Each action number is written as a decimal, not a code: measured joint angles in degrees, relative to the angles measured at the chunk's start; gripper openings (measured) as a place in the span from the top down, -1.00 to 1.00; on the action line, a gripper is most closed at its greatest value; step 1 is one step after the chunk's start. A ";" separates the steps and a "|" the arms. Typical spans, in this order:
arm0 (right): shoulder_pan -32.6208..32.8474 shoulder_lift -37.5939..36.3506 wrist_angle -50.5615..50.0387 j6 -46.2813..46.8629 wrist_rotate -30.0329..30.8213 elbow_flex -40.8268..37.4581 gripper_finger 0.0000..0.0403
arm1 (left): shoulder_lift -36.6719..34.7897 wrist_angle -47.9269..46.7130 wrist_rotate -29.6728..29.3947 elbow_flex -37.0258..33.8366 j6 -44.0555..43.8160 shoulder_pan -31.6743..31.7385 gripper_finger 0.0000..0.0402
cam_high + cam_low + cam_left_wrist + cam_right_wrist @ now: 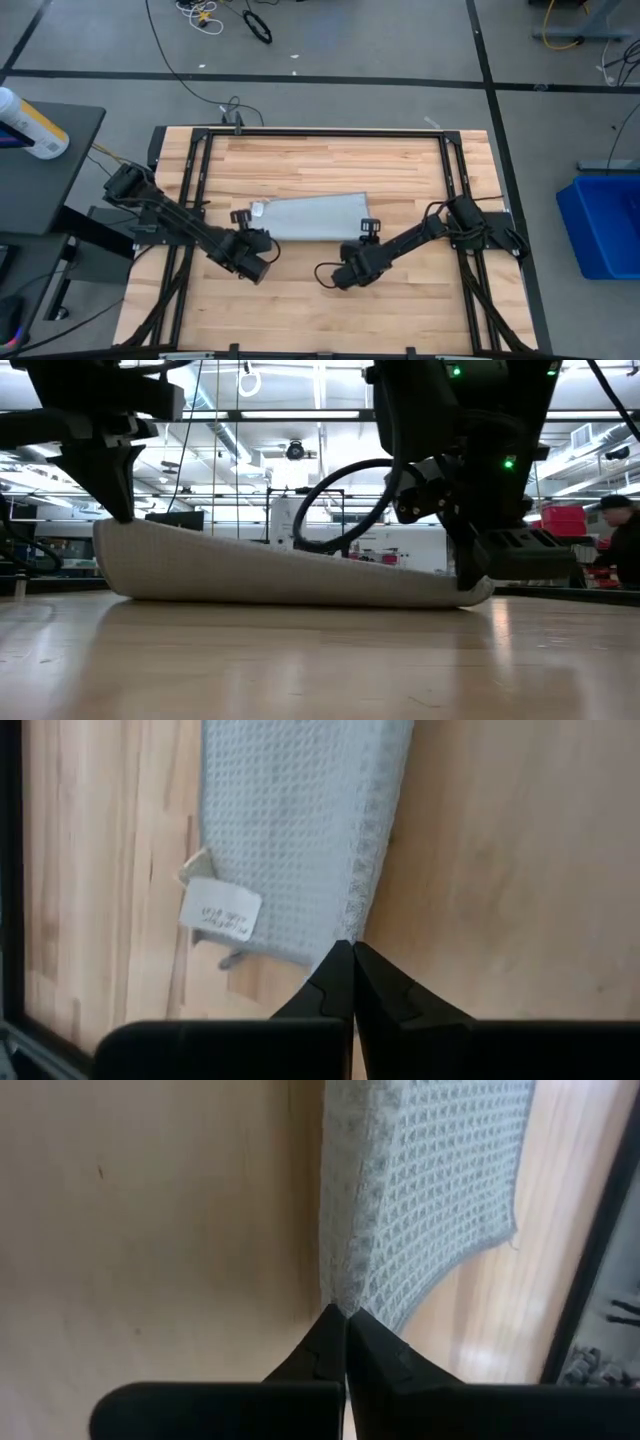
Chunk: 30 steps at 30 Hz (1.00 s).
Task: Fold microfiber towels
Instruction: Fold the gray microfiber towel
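The pale grey-blue microfiber towel (312, 216) lies folded into a long strip across the middle of the wooden table, with its white tag (221, 909) at the far-left corner. My left gripper (255, 240) is shut on the strip's near-left corner. My right gripper (358, 245) is shut on its near-right corner. In the low view the towel (290, 572) rests on the table along its length, and its left end stands higher than its right end. My left gripper pinches the towel's near-left corner (350, 932) between its two fingertips, coming from above and pointing down. That corner is raised a little (118, 528); the rest of the strip lies on the table. My right gripper pinches the towel's near-right corner (343, 1295) between its two fingertips, from above. The corner sits low, close to the table (478, 592), and the strip runs away from the fingers on the wood.
Black frame rails (195, 190) run along the table's left, right and far sides. A bright blue bin (605, 225) stands on the floor to the right. A spray bottle (30, 125) lies on a dark side table to the left. Bare wood lies near the front edge (320, 320).
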 joint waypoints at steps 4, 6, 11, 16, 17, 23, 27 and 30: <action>0.13 -0.02 -1.03 0.02 0.27 0.01 1.00 | 0.00 -0.38 -0.04 0.00 -1.05 0.00 1.00; 0.13 -0.02 -1.64 0.02 1.65 0.01 1.00 | 0.00 -0.43 0.00 0.00 -1.16 0.00 1.00; -0.16 -0.02 -4.40 0.04 4.08 0.06 1.00 | 0.00 -0.41 -0.02 0.00 -1.64 0.00 1.00; -0.54 -0.08 -6.55 0.02 6.50 0.06 1.00 | -0.26 -0.95 -0.17 0.00 -2.76 0.00 1.00; -0.60 -0.22 -6.90 0.02 7.07 0.06 1.00 | -0.33 -1.22 -0.29 0.00 -2.87 0.02 1.00; -1.58 -2.92 -7.48 0.04 9.61 0.06 1.00 | -1.29 -2.77 -0.28 0.00 -4.81 0.02 1.00; -2.24 -5.02 -7.38 0.02 11.51 0.08 1.00 | -2.75 -3.84 -0.84 -0.02 -6.68 0.00 1.00; -2.74 -6.00 -6.84 -0.26 13.27 0.08 1.00 | -4.21 -4.88 -1.81 -0.02 -7.74 0.01 1.00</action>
